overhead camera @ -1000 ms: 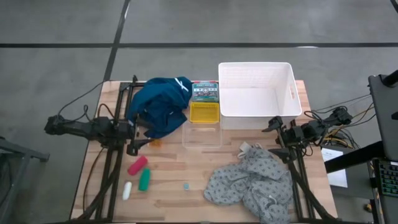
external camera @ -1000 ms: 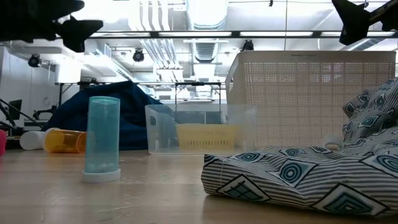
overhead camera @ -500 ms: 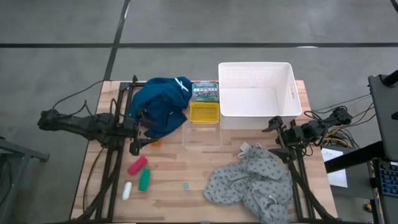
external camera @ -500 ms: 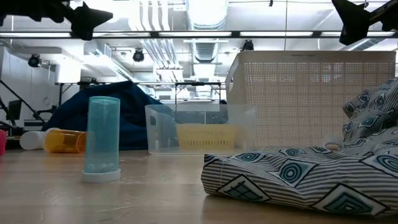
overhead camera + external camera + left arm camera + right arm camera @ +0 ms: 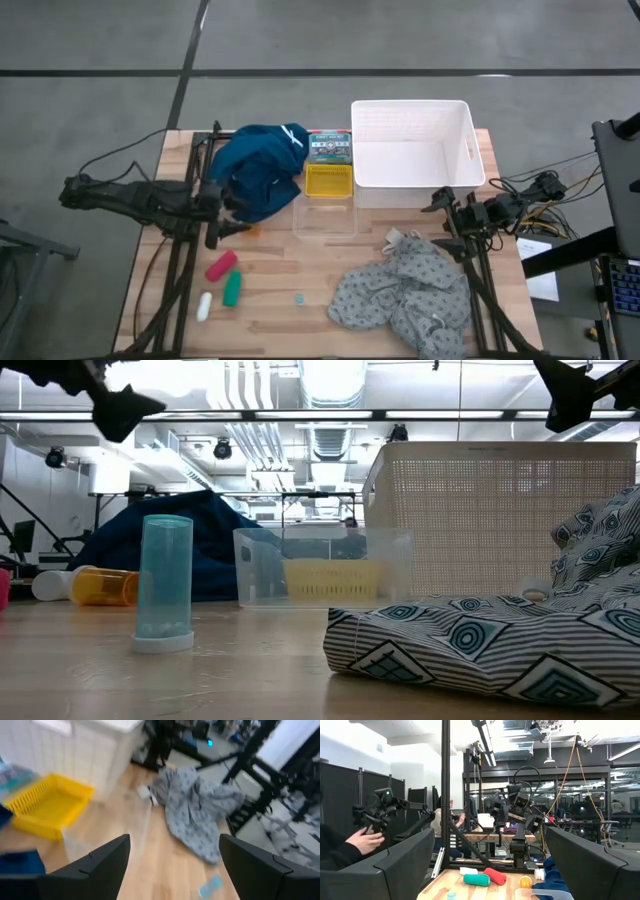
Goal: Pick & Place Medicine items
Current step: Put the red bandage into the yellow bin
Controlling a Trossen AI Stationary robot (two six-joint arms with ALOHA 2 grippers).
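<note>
1. Two arms in the high view, and only one has moved.
   - The left gripper [image 5: 232,222] has drawn back a little along the table's left side. It now hangs at the lower edge of the blue cloth [image 5: 260,165].
   - The right gripper [image 5: 440,220] has not moved and waits by the basket [image 5: 410,103].
   - No medicine item has been lifted or shifted, so my read is that the pick has not started.
   - The orange pack [image 5: 250,231] lies just beside the left fingers, with no contact that I can see.
   - The red tube [image 5: 221,265], green tube [image 5: 232,289] and white tube [image 5: 204,306] lie nearer the front edge, apart from the fingers.
   - The bottle [image 5: 298,297] stands well apart, towards the middle of the table.
2. Low view:
   - The left gripper [image 5: 115,408] has swung back and dipped slightly, but it is high above the table.
   - The orange pack [image 5: 105,587] lies on its side below it.
   - The bottle [image 5: 165,585] stands upright, nearer the camera.
   - The right gripper [image 5: 565,395] is high and unchanged.
3. Left wrist view:
   - The fingers [image 5: 107,860] are apart with nothing between them.
   - They point across the table at the grey cloth [image 5: 195,815].
   - The bottle [image 5: 210,885] is ahead and well off the fingers.
4. Right wrist view:
   - The fingers [image 5: 400,865] are wide apart and empty.
   - The green tube [image 5: 476,879], red tube [image 5: 495,875] and orange pack [image 5: 525,882] are far across the table.
</note>
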